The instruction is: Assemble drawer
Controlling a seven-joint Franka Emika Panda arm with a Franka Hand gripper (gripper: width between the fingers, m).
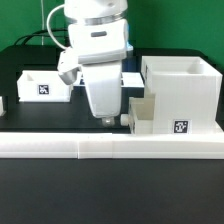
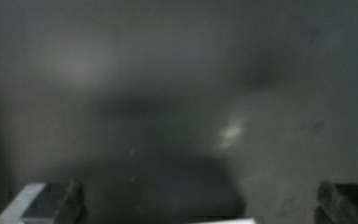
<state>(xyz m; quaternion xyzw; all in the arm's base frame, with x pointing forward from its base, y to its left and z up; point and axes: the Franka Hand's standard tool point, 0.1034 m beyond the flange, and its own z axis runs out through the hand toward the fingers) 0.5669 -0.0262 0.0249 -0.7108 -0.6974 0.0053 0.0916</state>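
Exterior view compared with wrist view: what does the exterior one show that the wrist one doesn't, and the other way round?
Only the exterior view shows the drawer parts: the large housing, one tray at the exterior view's left, a second tray beside the housing, plus the low border wall in front. Only the wrist view shows the fingertips standing wide apart with nothing between them, over a blurred dark surface. Both share the hand itself.
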